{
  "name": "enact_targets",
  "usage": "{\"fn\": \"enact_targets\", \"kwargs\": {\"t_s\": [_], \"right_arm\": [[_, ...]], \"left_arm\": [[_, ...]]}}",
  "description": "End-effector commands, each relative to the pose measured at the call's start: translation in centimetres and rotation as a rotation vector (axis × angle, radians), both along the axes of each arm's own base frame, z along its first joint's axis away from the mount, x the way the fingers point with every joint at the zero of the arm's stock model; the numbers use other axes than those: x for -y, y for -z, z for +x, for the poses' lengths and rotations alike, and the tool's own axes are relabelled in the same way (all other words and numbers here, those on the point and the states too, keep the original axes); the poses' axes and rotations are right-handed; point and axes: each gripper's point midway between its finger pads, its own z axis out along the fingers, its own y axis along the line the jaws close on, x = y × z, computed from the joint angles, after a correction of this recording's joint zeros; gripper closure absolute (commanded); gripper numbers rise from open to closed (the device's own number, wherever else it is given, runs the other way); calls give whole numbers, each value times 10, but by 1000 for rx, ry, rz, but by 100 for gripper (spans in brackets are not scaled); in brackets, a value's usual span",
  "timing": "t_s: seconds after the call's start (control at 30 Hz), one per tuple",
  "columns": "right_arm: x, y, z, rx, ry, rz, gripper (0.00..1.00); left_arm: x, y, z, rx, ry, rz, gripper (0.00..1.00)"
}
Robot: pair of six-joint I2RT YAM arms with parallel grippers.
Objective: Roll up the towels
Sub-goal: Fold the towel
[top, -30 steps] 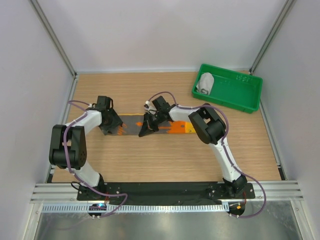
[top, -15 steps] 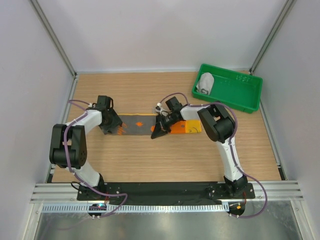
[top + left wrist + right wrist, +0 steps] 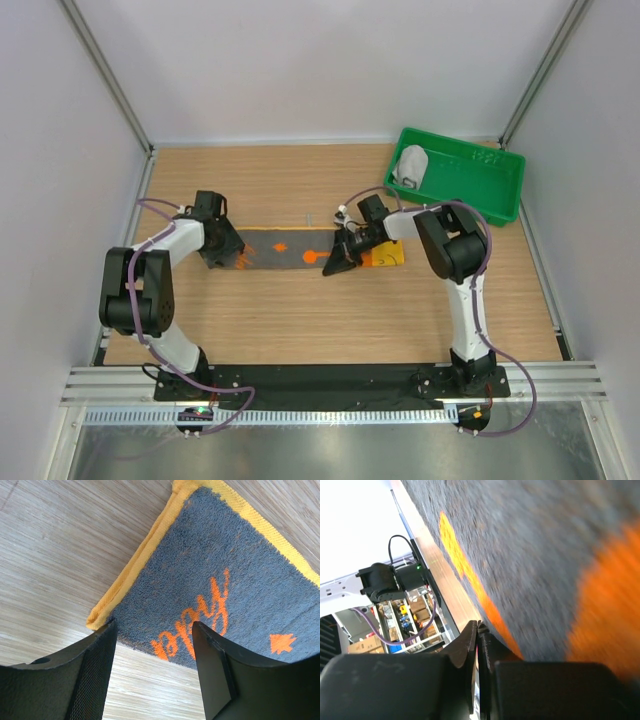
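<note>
The patterned towel (image 3: 285, 249) lies stretched out on the table with its grey backing and orange marks facing up. Its orange-yellow part (image 3: 385, 256) shows at the right end. My left gripper (image 3: 222, 250) is open and stands over the towel's left corner (image 3: 225, 570), its fingers (image 3: 85, 680) on either side of the near edge. My right gripper (image 3: 340, 262) is shut on the towel's near edge (image 3: 530, 555), left of the orange-yellow part. The light grey towel (image 3: 411, 165) sits rolled in the green tray.
The green tray (image 3: 470, 185) stands at the back right of the table. White walls with metal posts close in the back and sides. The arm bases and a black rail run along the near edge.
My right gripper has slid right along the patterned towel with its edge, so more grey backing shows and less of the orange-yellow part is in view. The left gripper has stayed at the left corner.
</note>
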Motion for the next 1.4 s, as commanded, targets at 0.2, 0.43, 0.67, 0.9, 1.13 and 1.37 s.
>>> {"fn": "enact_targets", "kwargs": {"t_s": [0.2, 0.43, 0.67, 0.9, 1.13, 1.37], "right_arm": [[47, -20, 9, 26, 123, -148, 91], [55, -67, 16, 123, 174, -201, 81], [102, -117, 40, 344, 483, -438, 70], [176, -97, 1, 384, 789, -677, 63], [198, -84, -6, 359, 912, -667, 58], [196, -50, 4, 248, 896, -659, 52]], "left_arm": [[-17, 7, 1, -15, -12, 83, 37], [-13, -2, 4, 10, -7, 66, 37], [-1, -24, 11, 55, 14, 0, 34], [19, -79, 18, 151, 73, -102, 30], [37, -148, 14, 216, 216, -167, 27], [8, -175, -9, 234, 279, 15, 25]]}}
